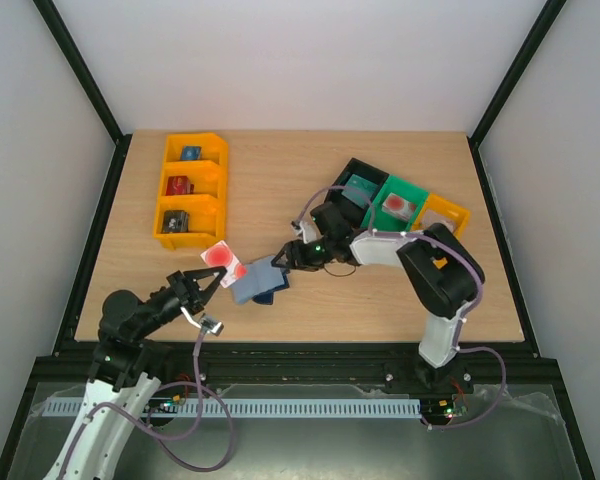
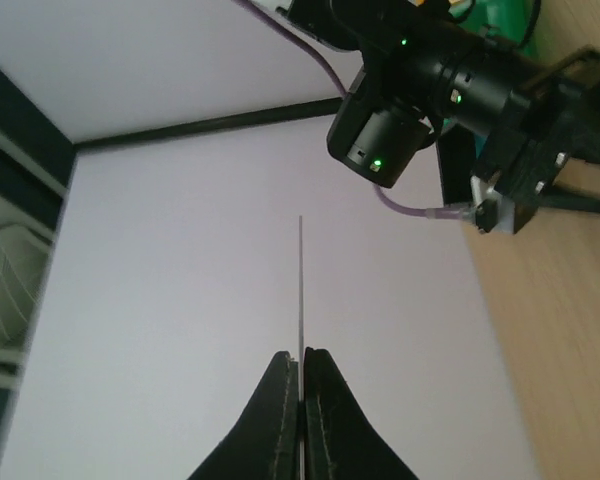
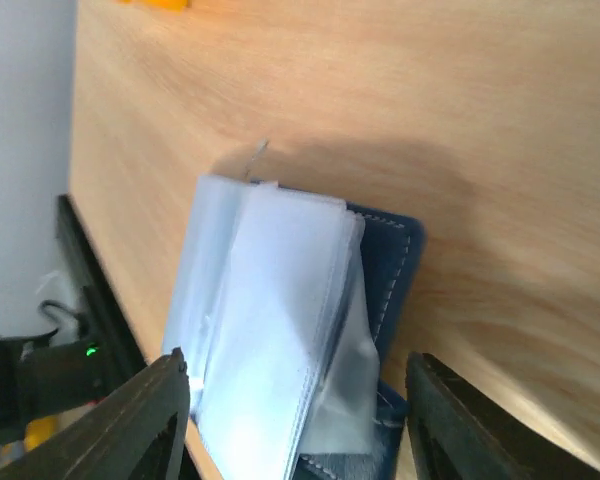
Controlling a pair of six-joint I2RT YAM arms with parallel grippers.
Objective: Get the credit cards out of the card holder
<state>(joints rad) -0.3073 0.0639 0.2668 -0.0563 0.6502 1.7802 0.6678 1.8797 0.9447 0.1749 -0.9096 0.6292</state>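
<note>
The card holder [image 1: 263, 281] lies open on the wooden table, a navy cover with pale blue-grey sleeves fanned up [image 3: 280, 320]. My right gripper [image 1: 288, 256] is open, its fingers [image 3: 145, 425] standing apart on either side of the holder's near end without pinching it. My left gripper [image 1: 209, 278] is shut on a credit card [image 1: 223, 259], white with a red mark, held in the air just left of the holder. In the left wrist view that card shows edge-on as a thin line [image 2: 301, 290] rising from the closed fingertips [image 2: 302, 352].
A yellow three-compartment bin [image 1: 190, 190] with small items stands at the back left. Black [image 1: 355, 185], green [image 1: 400, 205] and yellow [image 1: 447, 216] bins sit behind the right arm [image 2: 430, 80]. The table's front edge [image 1: 300, 342] runs close below the holder.
</note>
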